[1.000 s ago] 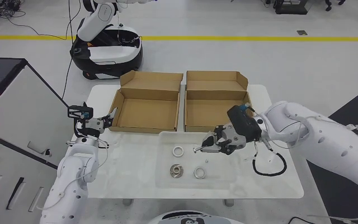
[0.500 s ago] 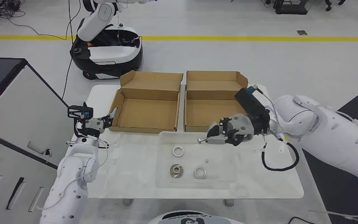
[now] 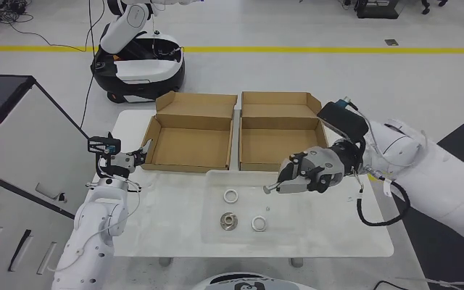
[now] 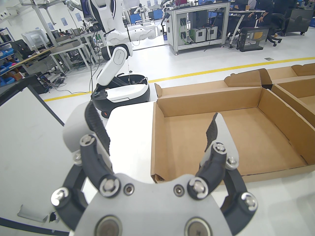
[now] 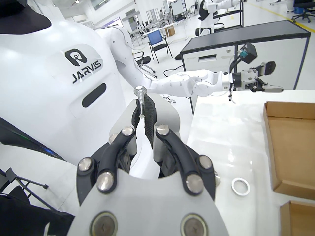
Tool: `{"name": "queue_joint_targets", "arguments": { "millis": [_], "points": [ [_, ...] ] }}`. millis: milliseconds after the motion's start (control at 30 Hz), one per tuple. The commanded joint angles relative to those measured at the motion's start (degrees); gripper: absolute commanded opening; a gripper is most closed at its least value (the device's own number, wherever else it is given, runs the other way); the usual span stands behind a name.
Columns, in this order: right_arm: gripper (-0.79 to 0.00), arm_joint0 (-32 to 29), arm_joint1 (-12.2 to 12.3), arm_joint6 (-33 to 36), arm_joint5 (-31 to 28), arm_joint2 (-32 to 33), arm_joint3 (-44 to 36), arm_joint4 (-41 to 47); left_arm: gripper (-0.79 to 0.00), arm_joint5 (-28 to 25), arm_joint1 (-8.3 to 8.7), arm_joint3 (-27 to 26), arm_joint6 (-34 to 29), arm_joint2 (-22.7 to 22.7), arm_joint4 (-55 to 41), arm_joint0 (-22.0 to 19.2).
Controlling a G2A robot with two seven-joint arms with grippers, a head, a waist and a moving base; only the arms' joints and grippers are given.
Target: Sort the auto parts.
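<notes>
Two grippers logged, left first. The left gripper (image 4: 153, 111) hovers at the table's left edge, just beside the left cardboard box (image 3: 190, 145), with its fingers spread wide and nothing between them. That box is open and shows bare floor. Next over, in front of both boxes, the white tray (image 3: 290, 235) holds one ring (image 3: 231, 196), a flanged metal part (image 3: 229, 220) and a second ring (image 3: 259, 224), all lying loose and apart. Above the tray's right half, the right gripper (image 3: 279, 185) has its fingers clamped on a bolt (image 5: 140, 101), gripping the threaded shank with the hex head sticking out past the tips. It hangs near the front wall of the right cardboard box (image 3: 279, 145), which is also bare. Judgement: the step in hand is carrying the bolt to a box, though which one cannot be told. Keep the clamp firm on the threads, lift the protruding head clear of the front wall, then release low over the box floor so the bolt neither bounces nor rolls.
</notes>
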Motion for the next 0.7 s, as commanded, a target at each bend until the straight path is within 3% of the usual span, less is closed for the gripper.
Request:
{"name": "queue_joint_targets", "arguments": {
  "millis": [0, 400, 667],
  "points": [
    [-0.785, -0.4, -0.5, 0.1, 0.0, 0.3, -0.6, 0.8, 0.0, 0.0, 0.0, 0.0, 0.0, 0.0, 0.0, 0.0],
    [-0.785, -0.5, -3.9, 0.1, 0.0, 1.6, -3.4, 9.0, 0.0, 0.0, 0.0, 0.0, 0.0, 0.0, 0.0, 0.0],
    [-0.785, -0.5, -3.9, 0.1, 0.0, 1.6, -3.4, 9.0, 0.0, 0.0, 0.0, 0.0, 0.0, 0.0, 0.0, 0.0]
  ]
}}
